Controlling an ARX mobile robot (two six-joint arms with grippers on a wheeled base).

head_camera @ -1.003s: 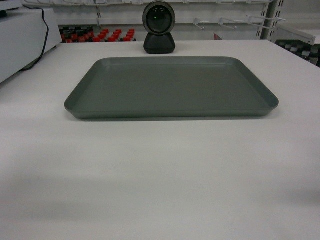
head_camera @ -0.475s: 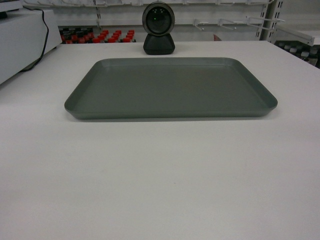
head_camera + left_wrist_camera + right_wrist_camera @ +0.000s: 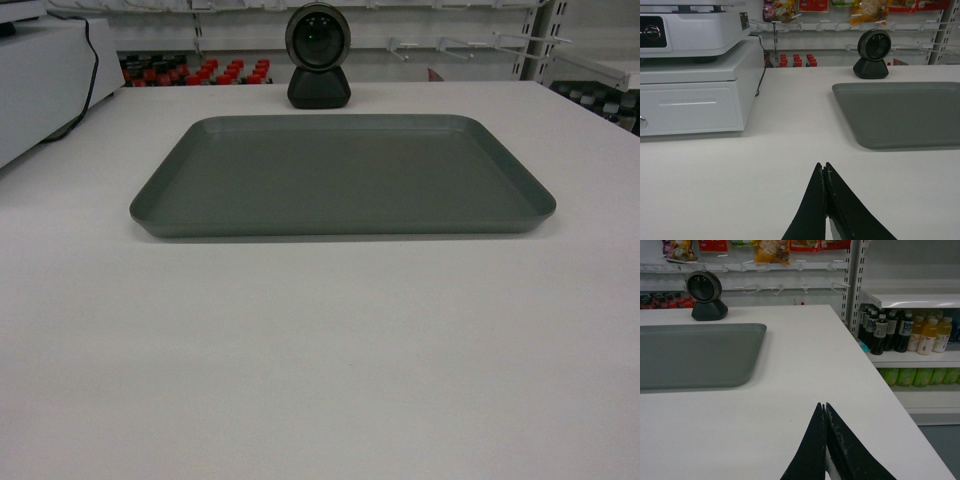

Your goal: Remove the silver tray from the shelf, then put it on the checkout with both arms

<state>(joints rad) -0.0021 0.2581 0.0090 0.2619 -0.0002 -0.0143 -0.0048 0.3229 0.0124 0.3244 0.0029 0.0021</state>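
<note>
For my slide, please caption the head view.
Silver tray lies flat on the white checkout, before a black scanner; no grippers visible.

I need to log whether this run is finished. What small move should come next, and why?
Probably none beyond keeping both arms back. The tray lies flat on the checkout, and the left gripper and right gripper are shut, empty and clear of it. The placing looks done.

White pegboard wall [image 3: 420,62] behind — drink shelves [image 3: 910,357] right, cash register [image 3: 692,70] left.
</note>
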